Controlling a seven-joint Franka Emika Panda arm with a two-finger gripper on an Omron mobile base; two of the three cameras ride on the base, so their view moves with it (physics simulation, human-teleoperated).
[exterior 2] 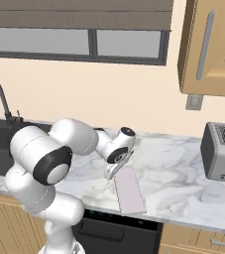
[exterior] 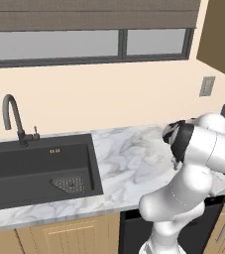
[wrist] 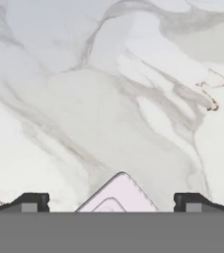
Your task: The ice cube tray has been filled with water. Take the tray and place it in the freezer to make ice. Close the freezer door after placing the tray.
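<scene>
**Carefully now: a filled tray, gripped by one corner**

Right now the claw (wrist: 111, 202) hangs spread wide, holding nothing, low over the marble worktop (exterior 2: 183, 173). The tray (exterior 2: 130, 190) lies flat near the worktop's front edge, right of the sink (exterior: 39, 168); one far corner pokes up between the fingertips (wrist: 32, 201) in the hand view. My worry: pinching a long, thin tray at a single corner would likely let it droop or twist and spill its water. A skewed closing could also nudge it toward the edge.
</scene>
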